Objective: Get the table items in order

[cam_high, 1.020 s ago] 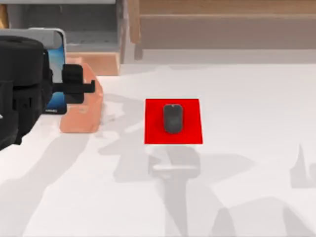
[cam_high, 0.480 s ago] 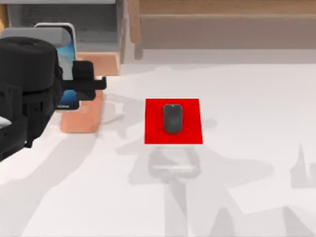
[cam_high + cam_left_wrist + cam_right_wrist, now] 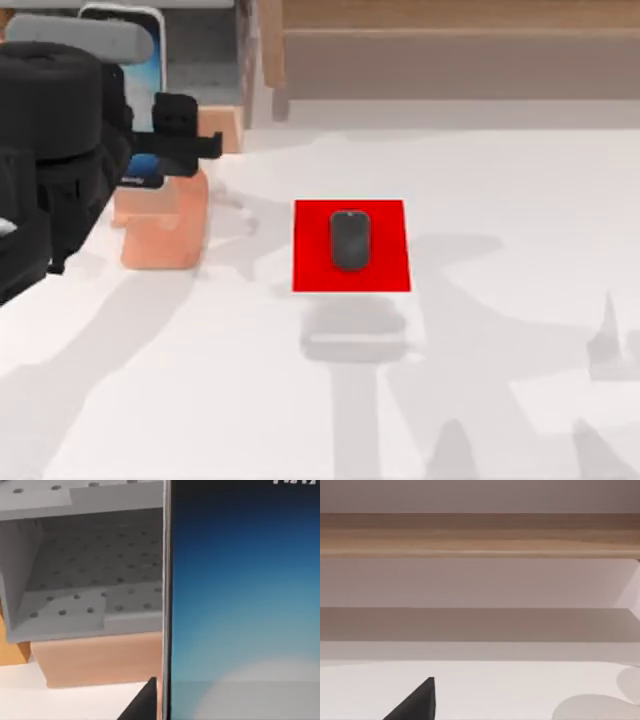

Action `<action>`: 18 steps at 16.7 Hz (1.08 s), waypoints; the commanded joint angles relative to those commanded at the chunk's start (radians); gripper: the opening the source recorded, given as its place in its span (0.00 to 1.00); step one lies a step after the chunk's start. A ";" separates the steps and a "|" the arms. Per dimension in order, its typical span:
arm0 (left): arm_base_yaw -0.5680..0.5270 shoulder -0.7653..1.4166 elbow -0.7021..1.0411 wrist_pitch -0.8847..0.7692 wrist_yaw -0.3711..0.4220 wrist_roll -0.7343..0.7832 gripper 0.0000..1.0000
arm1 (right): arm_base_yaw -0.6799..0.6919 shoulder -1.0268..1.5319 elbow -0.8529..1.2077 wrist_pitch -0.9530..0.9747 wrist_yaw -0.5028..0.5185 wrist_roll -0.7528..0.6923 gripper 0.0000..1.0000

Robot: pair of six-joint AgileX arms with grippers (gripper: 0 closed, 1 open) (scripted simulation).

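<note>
Seen from above, our left gripper [image 3: 168, 150] was at about ten o'clock on the white table [image 3: 500, 380], raised over the peach-coloured phone stand [image 3: 165, 235]. It was clamped on the smartphone [image 3: 140, 70], which it held upright, screen glowing blue-white. The phone's long axis ran up and down, its lower edge just above the stand and its top reaching toward twelve o'clock in front of the grey shelf unit [image 3: 200, 45]. In the left wrist view the phone's screen [image 3: 245, 600] sat close against the camera, silver rim vertical, with one dark fingertip [image 3: 145, 702] at its lower edge.

We judged the coming move to turn on this: the stand lay directly beneath the held phone, toward six o'clock, so lowering seemed the step in hand.

The dark grey mouse [image 3: 350, 240] lay on the red mat [image 3: 310, 270] near the table's centre, its long axis twelve to six, well apart from the left gripper.

Our right arm was parked; a dark fingertip [image 3: 417, 702] showed in its wrist view, and we could not tell its state.
</note>
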 joint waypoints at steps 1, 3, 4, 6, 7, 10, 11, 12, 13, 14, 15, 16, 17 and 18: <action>0.006 0.019 -0.007 0.000 0.004 0.007 0.00 | 0.000 0.000 0.000 0.000 0.000 0.000 1.00; 0.025 0.070 -0.014 0.020 0.011 -0.002 0.00 | 0.000 0.000 0.000 0.000 0.000 0.000 1.00; 0.036 0.099 -0.011 0.038 0.014 -0.015 0.00 | 0.000 0.000 0.000 0.000 0.000 0.000 1.00; 0.051 0.156 0.002 0.082 0.023 -0.043 0.00 | 0.000 0.000 0.000 0.000 0.000 0.000 1.00; 0.056 0.181 0.007 0.103 0.026 -0.057 0.00 | 0.000 0.000 0.000 0.000 0.000 0.000 1.00; 0.063 0.214 0.014 0.128 0.026 -0.074 0.00 | 0.000 0.000 0.000 0.000 0.000 0.000 1.00; 0.063 0.214 0.014 0.128 0.026 -0.074 0.00 | 0.000 0.000 0.000 0.000 0.000 0.000 1.00; 0.063 0.214 0.014 0.128 0.026 -0.074 0.00 | 0.000 0.000 0.000 0.000 0.000 0.000 1.00; 0.063 0.214 0.014 0.128 0.026 -0.074 0.00 | 0.000 0.000 0.000 0.000 0.000 0.000 1.00; 0.063 0.214 0.014 0.128 0.026 -0.074 0.08 | 0.000 0.000 0.000 0.000 0.000 0.000 1.00; 0.063 0.214 0.014 0.128 0.026 -0.074 0.15 | 0.000 0.000 0.000 0.000 0.000 0.000 1.00; 0.063 0.214 0.014 0.128 0.026 -0.074 0.23 | 0.000 0.000 0.000 0.000 0.000 0.000 1.00; 0.063 0.214 0.014 0.128 0.026 -0.074 0.30 | 0.000 0.000 0.000 0.000 0.000 0.000 1.00; 0.063 0.214 0.014 0.128 0.026 -0.074 0.38 | 0.000 0.000 0.000 0.000 0.000 0.000 1.00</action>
